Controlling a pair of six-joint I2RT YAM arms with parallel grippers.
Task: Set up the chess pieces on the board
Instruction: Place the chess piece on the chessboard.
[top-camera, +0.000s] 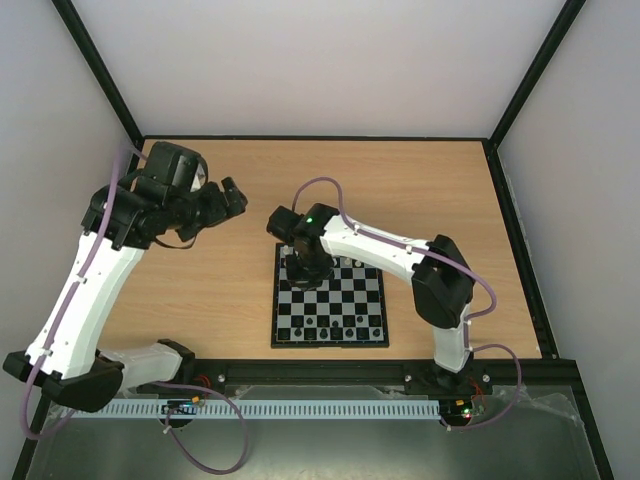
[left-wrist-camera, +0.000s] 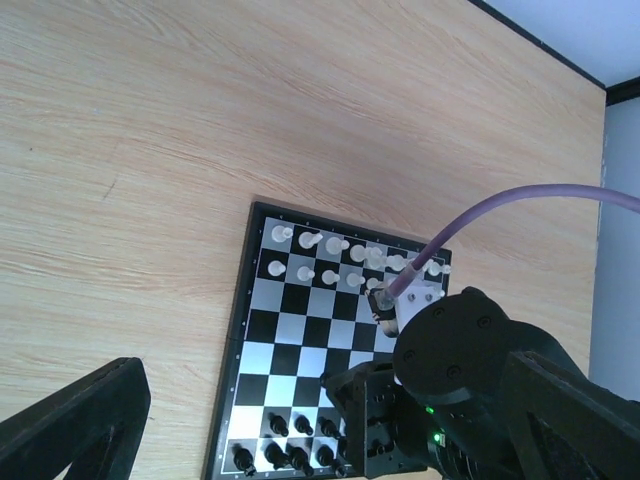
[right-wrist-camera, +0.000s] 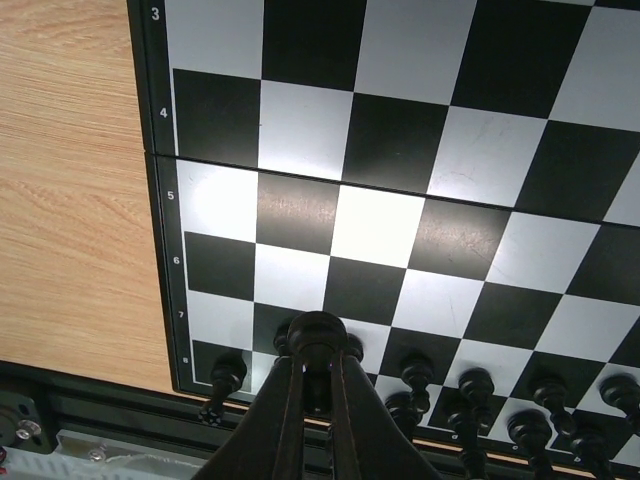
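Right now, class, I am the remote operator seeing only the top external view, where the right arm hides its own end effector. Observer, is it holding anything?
Observer: Yes. The right wrist view shows the right end effector shut on a black piece.
Operator: What else is hidden there?
Observer: The left wrist view shows white pieces in two rows at the board's far end.
Operator: Which end is rank 8?
Observer: The printed 8 sits beside the other black pieces.

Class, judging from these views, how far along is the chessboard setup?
Done: white pieces stand in two rows at one end of the board; black pieces line the other. In hand: the right gripper grips one black piece. Left: placing it; the right arm hides whether gaps remain.
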